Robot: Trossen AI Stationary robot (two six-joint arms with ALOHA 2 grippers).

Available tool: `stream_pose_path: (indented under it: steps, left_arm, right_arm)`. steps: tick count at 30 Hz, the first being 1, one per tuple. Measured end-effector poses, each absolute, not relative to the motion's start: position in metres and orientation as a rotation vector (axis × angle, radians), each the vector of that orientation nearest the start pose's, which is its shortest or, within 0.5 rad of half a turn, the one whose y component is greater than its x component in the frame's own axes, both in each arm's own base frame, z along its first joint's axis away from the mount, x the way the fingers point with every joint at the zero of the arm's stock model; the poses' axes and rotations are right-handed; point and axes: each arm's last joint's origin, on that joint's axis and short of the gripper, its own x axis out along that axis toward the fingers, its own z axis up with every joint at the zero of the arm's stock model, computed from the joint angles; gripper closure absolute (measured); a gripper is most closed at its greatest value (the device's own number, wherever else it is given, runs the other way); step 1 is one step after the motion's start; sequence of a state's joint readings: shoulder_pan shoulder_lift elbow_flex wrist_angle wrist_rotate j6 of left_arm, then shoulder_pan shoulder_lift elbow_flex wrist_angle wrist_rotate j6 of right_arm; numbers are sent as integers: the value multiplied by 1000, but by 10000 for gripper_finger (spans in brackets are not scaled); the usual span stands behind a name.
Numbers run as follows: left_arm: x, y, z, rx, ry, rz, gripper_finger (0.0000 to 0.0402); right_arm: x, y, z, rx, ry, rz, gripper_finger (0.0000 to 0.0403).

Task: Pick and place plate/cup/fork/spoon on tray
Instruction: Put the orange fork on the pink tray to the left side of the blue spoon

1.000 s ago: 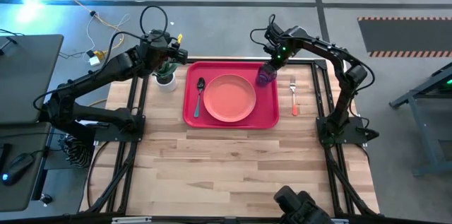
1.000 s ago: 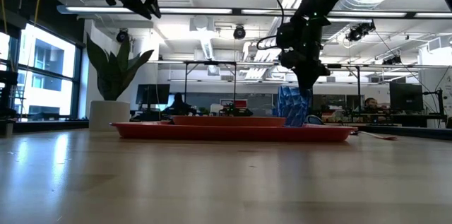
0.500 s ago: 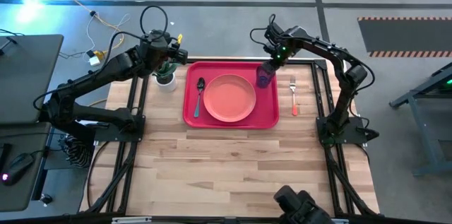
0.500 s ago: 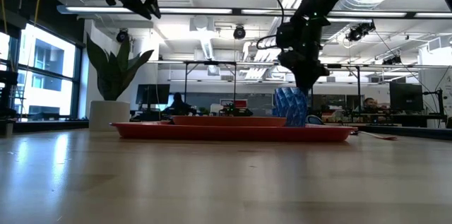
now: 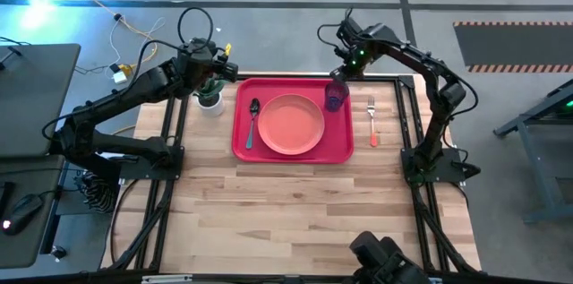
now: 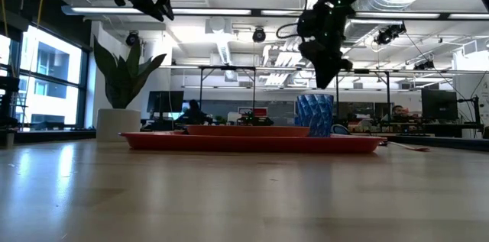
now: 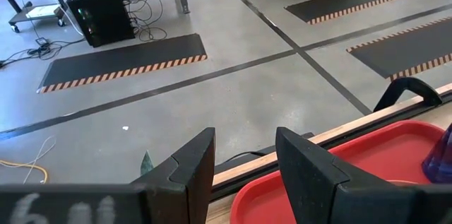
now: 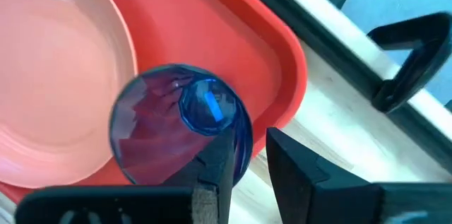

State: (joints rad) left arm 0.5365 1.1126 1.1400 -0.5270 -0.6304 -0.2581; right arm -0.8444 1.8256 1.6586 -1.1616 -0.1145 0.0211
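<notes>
High view shows the red tray (image 5: 293, 120) lying at the table's far edge with the salmon-pink plate (image 5: 292, 123) at its middle, the teal-handled spoon (image 5: 252, 120) beside the plate toward the left arm, and the blue cup (image 5: 336, 96) upright in the tray's far corner nearest the right arm. The orange-handled fork (image 5: 372, 120) lies off the tray on the bare wood, close to its edge.

The right gripper (image 5: 343, 67) hangs above and just behind the cup; in the low view it (image 6: 330, 74) is clear of the tumbler's rim (image 6: 315, 97), with nothing between its fingers. The right wrist view looks down into the cup's mouth (image 8: 181, 123), with the fingers (image 8: 219, 167) parted and partly covering its near wall, but the cup's base is visible. The spoon and fork are barely readable in the low view.

The left gripper (image 5: 221, 67) waits raised over the table's far edge near a small potted plant (image 5: 210, 96); its fingers (image 7: 192, 167) stand apart and empty.
</notes>
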Motion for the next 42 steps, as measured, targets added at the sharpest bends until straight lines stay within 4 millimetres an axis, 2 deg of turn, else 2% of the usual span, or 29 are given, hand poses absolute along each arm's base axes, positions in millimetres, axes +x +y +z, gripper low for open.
stream_pose_path:
  steps: [6, 11, 17, 25, 30, 36, 42]
  left_arm:
    - [186, 130, 363, -198, 377, 1202, 261]
    - [186, 130, 363, -175, 393, 1197, 261]
    - [186, 131, 363, -161, 403, 1195, 261]
    - [185, 129, 358, -175, 468, 1142, 261]
    - [184, 128, 357, -182, 492, 1120, 261]
    - [185, 127, 355, -175, 518, 1065, 261]
    - [186, 126, 355, -140, 550, 999, 261]
  right_arm:
    - [240, -265, 308, 639, 1203, -634, 328]
    - [235, -258, 316, 698, 1249, -648, 329]
    - [230, -236, 325, 757, 1236, -737, 329]
    - [228, -196, 340, 768, 1210, -858, 329]
    - [222, -169, 333, 796, 1230, -906, 329]
    - [205, -138, 306, 897, 1236, -990, 329]
    - [187, -115, 284, 994, 1165, -1039, 329]
